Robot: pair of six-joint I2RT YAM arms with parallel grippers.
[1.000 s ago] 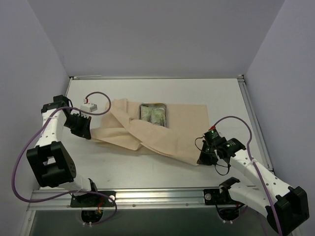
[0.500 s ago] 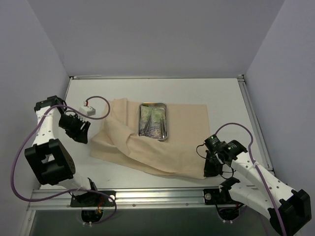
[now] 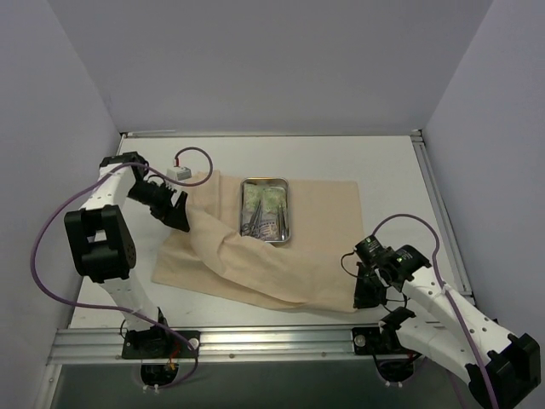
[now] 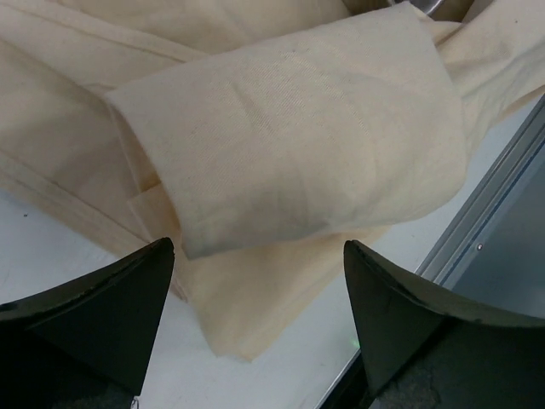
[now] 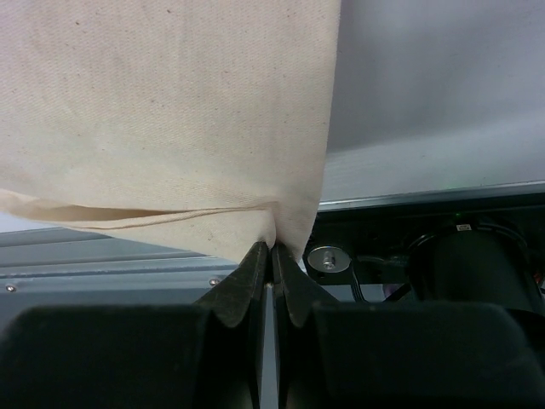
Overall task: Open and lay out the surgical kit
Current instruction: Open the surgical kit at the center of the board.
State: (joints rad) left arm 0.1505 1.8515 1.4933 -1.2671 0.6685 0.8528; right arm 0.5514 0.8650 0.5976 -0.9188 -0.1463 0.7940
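Beige cloth wrap (image 3: 328,223) rumpled, half-spread; steel tray (image 3: 266,181) exposed.

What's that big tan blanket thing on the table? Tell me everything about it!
It is a beige woven cloth, soft and wrinkly, spread over the white table. Its far right part lies flat, while the left side is bunched into a thick diagonal fold. A steel tray sits on it. The right gripper is shut on its near right corner. The left gripper is open at a folded flap, not gripping it.
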